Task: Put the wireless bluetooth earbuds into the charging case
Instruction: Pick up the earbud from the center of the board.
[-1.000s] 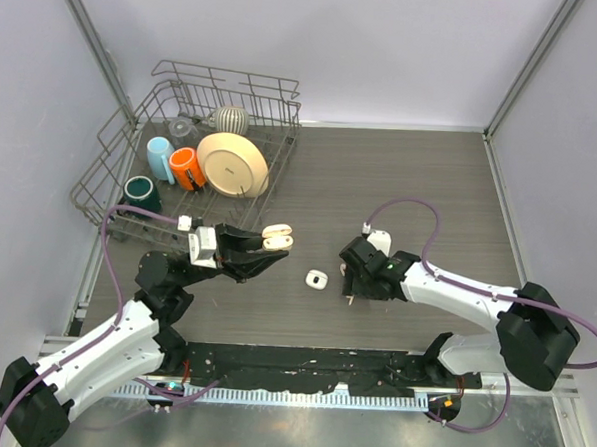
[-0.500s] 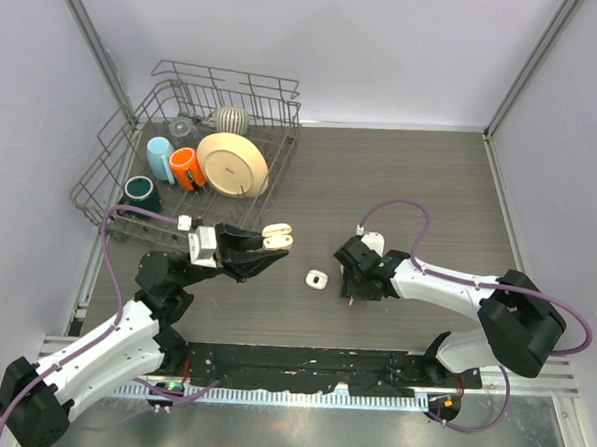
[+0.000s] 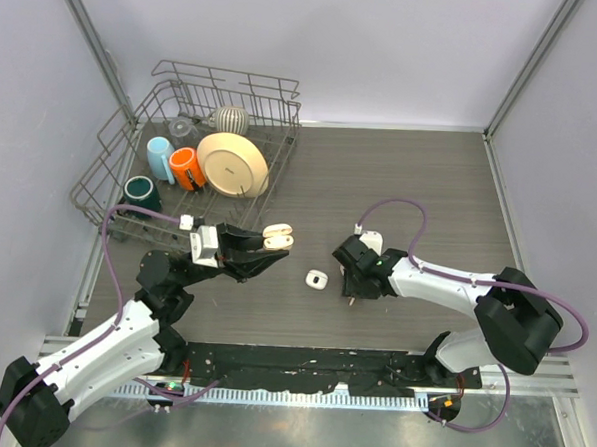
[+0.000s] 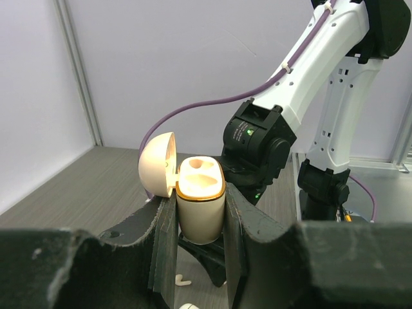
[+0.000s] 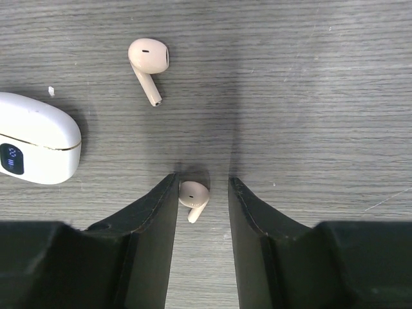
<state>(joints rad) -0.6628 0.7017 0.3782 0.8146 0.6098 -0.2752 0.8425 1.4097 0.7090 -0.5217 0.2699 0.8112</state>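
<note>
My left gripper is shut on an open cream charging case and holds it upright above the table, with the lid flipped to the back and both sockets empty. My right gripper is open, with its tips down on the table. One white earbud lies between its fingers, against the left one. A second earbud lies further ahead on the table. In the left wrist view an earbud lies on the table below the case. My right gripper also shows in the top view.
A closed white case with a small display lies left of the right gripper, and also shows in the top view. A wire dish rack with cups, a plate and a bowl stands at the back left.
My right gripper has shifted slightly left, toward the closed white case, staying low at the table. The left arm and its case have not moved.
</note>
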